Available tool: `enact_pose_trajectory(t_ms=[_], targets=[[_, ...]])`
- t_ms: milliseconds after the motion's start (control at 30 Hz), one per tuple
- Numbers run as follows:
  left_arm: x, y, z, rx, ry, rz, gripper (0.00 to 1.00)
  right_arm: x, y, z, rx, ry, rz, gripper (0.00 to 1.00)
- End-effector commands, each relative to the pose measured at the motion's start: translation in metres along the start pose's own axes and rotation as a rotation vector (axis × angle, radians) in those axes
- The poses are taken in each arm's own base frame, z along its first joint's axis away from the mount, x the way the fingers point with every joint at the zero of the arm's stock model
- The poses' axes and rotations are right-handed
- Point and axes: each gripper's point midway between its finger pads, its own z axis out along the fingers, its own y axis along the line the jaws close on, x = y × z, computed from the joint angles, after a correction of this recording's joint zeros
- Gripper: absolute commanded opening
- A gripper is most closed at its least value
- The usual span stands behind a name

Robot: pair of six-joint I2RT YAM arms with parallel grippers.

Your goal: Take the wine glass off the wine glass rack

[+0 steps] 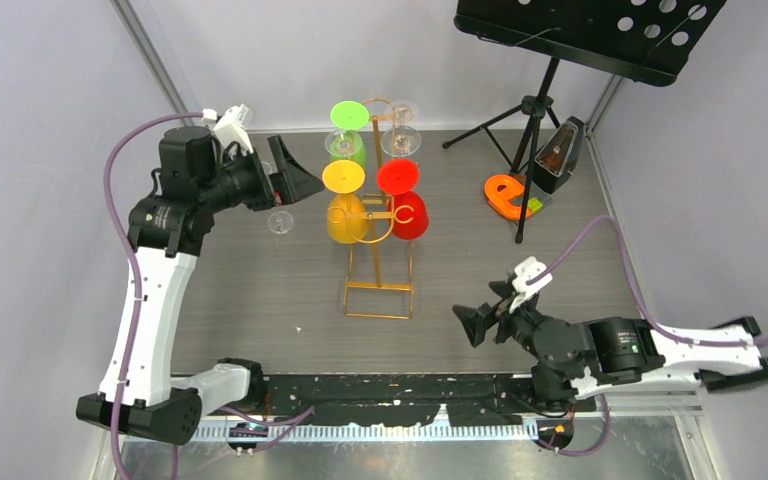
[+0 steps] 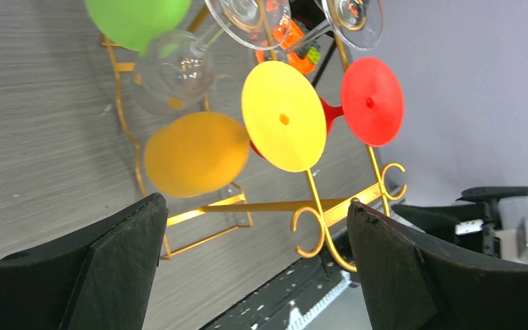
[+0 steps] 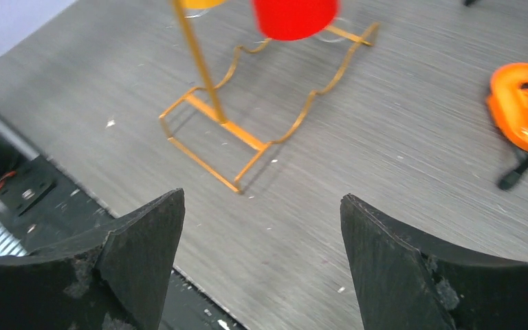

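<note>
Just left of the wine glass rack [image 3: 203, 69], apart from it, a clear wine glass [image 1: 280, 222] stands on the surface [image 1: 260, 300]; your left fingers [image 2: 110, 268] and right fingers [image 3: 130, 254] gape wide, empty; removal is not done yet, your left gripper is still approaching the rack.

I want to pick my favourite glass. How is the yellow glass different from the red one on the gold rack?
Colour: the yellow glass is yellow all over, while the red glass is red all over.
Place: seen from above, the yellow glass hangs on the left side of the rack and the red glass hangs on the right side.
What they share: both hang upside down, foot up and bowl down, side by side, and they have the same shape.
</note>
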Motion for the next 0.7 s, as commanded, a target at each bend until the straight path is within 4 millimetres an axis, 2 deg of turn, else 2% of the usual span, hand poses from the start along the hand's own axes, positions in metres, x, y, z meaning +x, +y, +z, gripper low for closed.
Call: enact_pose_trajectory(t_ms=[0,233,333,667], targets=[[-0.004,-0.029,0.006,0.168,-0.017,-0.019,1.0,-0.007,-0.019,0.012,0.093,0.038,0.026,0.88],[-0.005,-0.035,0.024,0.235,0.013,-0.082,0.99,-0.006,-0.041,0.034,0.214,0.067,0.016,0.87],[-0.01,-0.041,0.029,0.276,0.017,-0.11,0.98,-0.004,-0.04,0.038,0.197,0.068,0.027,0.86],[-0.015,-0.033,0.05,0.261,0.046,-0.157,0.9,-0.005,-0.052,0.026,0.213,0.011,0.091,0.85]])
